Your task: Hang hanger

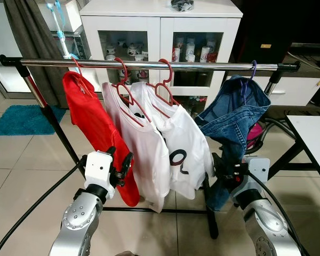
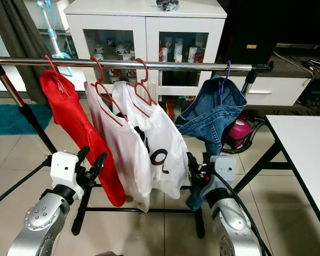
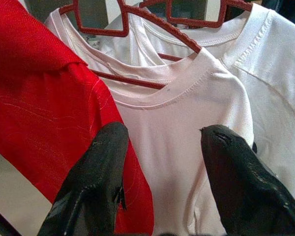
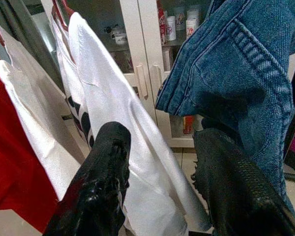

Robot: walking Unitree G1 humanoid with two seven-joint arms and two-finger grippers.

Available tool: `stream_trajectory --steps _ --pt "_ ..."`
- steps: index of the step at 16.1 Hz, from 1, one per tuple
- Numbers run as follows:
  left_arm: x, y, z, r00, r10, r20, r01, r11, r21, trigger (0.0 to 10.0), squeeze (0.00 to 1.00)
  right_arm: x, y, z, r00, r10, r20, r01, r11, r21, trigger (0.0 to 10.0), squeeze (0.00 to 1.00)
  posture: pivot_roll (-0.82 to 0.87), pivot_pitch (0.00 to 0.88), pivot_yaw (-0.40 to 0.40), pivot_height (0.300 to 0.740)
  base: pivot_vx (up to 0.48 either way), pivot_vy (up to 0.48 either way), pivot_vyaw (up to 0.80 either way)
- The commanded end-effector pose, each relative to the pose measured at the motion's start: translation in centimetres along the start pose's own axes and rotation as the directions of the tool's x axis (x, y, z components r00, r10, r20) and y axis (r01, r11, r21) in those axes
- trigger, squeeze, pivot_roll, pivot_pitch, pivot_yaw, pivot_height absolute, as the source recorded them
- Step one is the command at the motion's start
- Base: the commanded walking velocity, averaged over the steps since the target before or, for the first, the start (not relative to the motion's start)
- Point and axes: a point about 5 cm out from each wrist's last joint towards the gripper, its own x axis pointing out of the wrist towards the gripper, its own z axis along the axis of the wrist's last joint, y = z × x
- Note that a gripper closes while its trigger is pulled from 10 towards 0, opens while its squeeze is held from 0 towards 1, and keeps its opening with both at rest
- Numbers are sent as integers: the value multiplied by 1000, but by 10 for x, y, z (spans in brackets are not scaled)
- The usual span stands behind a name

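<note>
A chrome clothes rail (image 1: 149,65) spans the scene. From it hang a red shirt (image 1: 98,128) on a red hanger (image 1: 77,68), two white shirts (image 1: 149,144) on red hangers (image 1: 162,85), and a denim garment (image 1: 237,114) on a purple hanger (image 1: 249,74). My left gripper (image 1: 121,166) is open, low in front of the red and first white shirt, holding nothing. My right gripper (image 1: 224,170) is open too, between the printed white shirt (image 4: 118,123) and the denim garment (image 4: 246,73), with nothing between its fingers.
A white glass-door cabinet (image 1: 160,32) with cups stands behind the rail. A white table (image 1: 314,138) is at the right. A teal rug (image 1: 21,118) lies on the tiled floor at the left. The rack's black legs (image 1: 210,213) stand close ahead.
</note>
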Motion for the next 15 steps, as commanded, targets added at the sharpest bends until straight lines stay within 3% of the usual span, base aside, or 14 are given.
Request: stream_trajectory --steps 1,8,15 --pt "4 -6 1 997 -82 11 81 994 76 10000 0 3 6 3 997 65 38 -66 998 10 10000 0 -74 0 52 740 0 0 0" --pt "3 -1 4 998 -55 17 53 993 102 10000 0 -1 4 11 996 82 24 -82 997 -18 10000 0 -86 0 59 740 0 0 0" --pt "0 8 4 1000 -18 5 18 993 113 10000 0 -17 -1 9 1000 17 10 -17 1000 -19 10000 0 -113 0 66 740 0 0 0"
